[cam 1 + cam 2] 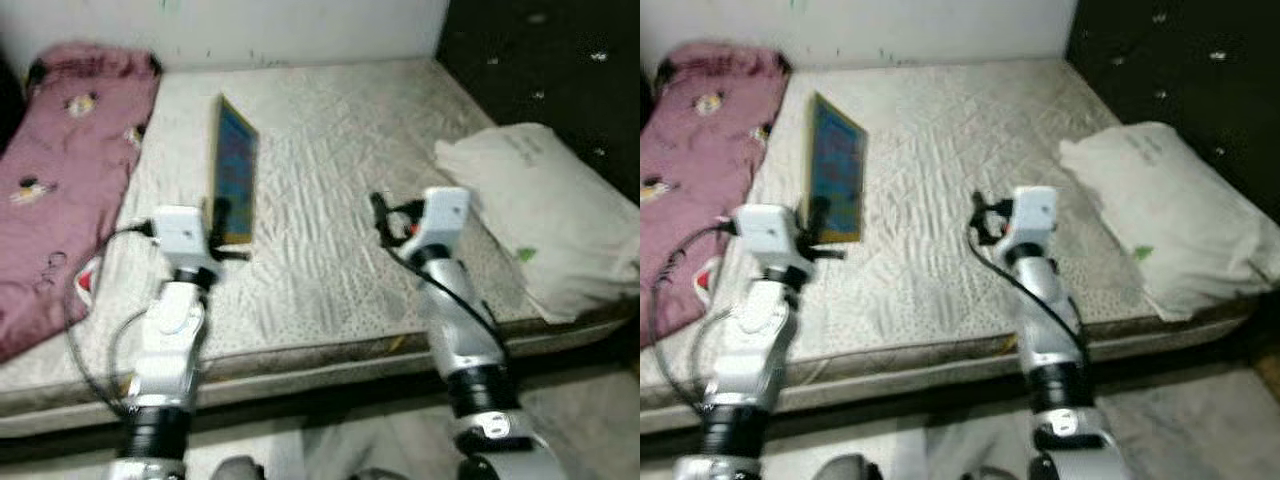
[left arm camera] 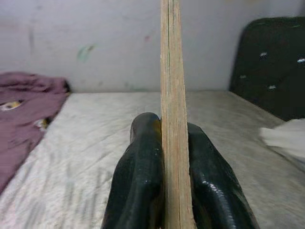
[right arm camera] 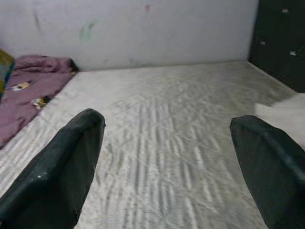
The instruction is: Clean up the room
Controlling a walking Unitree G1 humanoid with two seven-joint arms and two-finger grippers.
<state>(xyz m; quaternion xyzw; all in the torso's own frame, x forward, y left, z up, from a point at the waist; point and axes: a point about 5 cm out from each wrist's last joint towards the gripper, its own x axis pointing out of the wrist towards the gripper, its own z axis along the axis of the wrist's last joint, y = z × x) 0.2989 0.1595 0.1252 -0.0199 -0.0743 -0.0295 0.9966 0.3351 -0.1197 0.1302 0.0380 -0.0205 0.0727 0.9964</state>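
Observation:
A thin wooden-edged board with a blue picture face (image 1: 236, 168) stands on its edge above the mattress (image 1: 330, 130), left of the middle. My left gripper (image 1: 218, 222) is shut on its near end; in the left wrist view the board's edge (image 2: 171, 95) runs straight up between the two black fingers (image 2: 138, 176). Over the mattress's middle my right gripper (image 1: 385, 222) is open, its fingers (image 3: 62, 171) spread wide with nothing between them.
A pink patterned blanket (image 1: 55, 170) lies along the mattress's left side. A white pillow (image 1: 545, 215) rests at the right edge. A dark headboard (image 1: 545, 60) rises at the back right, a pale wall (image 1: 300, 25) behind. The floor (image 1: 400, 445) shows below.

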